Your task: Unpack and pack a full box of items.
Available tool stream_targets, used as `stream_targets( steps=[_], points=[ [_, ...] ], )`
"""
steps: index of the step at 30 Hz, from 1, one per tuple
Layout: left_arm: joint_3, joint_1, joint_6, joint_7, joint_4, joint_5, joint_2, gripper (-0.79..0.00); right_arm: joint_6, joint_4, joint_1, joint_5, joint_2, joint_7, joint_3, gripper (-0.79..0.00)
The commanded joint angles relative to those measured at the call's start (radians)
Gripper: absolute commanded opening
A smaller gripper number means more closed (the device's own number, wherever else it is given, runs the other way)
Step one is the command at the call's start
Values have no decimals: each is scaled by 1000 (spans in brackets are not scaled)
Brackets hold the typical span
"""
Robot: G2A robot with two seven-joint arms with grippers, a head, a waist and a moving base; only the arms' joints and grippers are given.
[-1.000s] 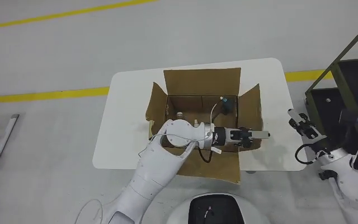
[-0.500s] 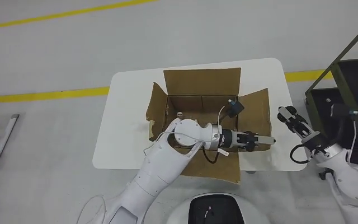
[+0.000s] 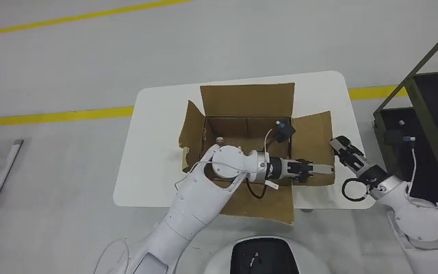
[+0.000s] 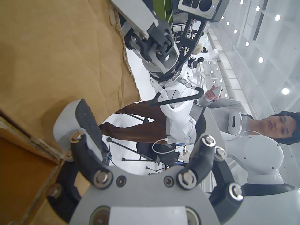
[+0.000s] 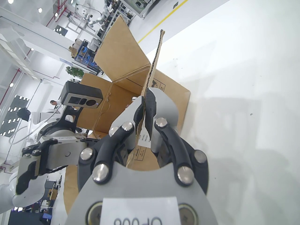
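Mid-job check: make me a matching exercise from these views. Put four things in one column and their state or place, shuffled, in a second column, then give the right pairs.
Things:
1. left gripper
2. right gripper
3. box
4. table

State or place:
A. white, under the box
B. jaws closed on the edge of the right flap
C. brown, flaps open
D. jaws apart, beside the right flap

Pairs: 1-D, 2-B, 3-C, 4-A
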Motion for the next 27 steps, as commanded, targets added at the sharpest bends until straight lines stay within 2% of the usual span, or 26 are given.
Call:
stream_targets(
  steps=[1,6,9,11,15,17,22,27],
  points=[
    [-24,7,-2,19,-16,26,8,0,-4,5,-1,2,0,-9,0,-785],
    [-113,35,28,60,-78,161,45,0,-9,15,-1,2,-1,-20,-3,-785],
    [-147,51,46,42,-149,410,80,0,-11,29,4,-9,-1,-26,-11,-785],
    [-199,104,77,40,-187,389,95,0,-6,38,10,-34,-1,-30,-19,-785],
    [-240,155,116,3,-246,560,126,0,-4,64,24,-66,-2,-40,-38,-785],
    [-263,181,155,-3,-271,589,135,0,-2,73,28,-73,-3,-47,-48,-785],
    [-258,197,211,-51,-313,833,158,0,-5,83,31,-86,-5,-69,-55,-785],
    [-225,186,254,-79,-333,1000,164,0,-27,79,21,-99,-5,-97,-48,-785]
  ],
)
